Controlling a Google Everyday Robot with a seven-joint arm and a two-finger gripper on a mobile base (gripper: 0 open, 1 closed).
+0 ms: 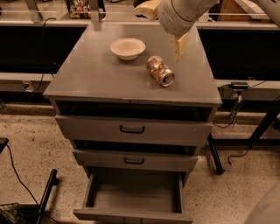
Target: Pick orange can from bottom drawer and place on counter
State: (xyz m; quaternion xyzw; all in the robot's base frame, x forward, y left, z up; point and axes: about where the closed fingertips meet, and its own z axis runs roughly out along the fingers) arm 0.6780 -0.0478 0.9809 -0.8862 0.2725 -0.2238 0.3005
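Note:
The orange can (160,71) lies on its side on the counter (96,74), right of the middle, a silver end facing the front. My gripper (162,27) hangs above the counter's back right, above and behind the can, not touching it. It is open and empty; one pale finger (179,46) points down, the other (146,9) sticks out to the left. The bottom drawer (134,197) is pulled out below, its grey interior bare.
A white bowl (127,47) stands on the counter left of the can. Two upper drawers with black handles (132,129) are slightly ajar. A black pole (46,196) leans at lower left. Cables and a dark table leg (258,131) are at the right.

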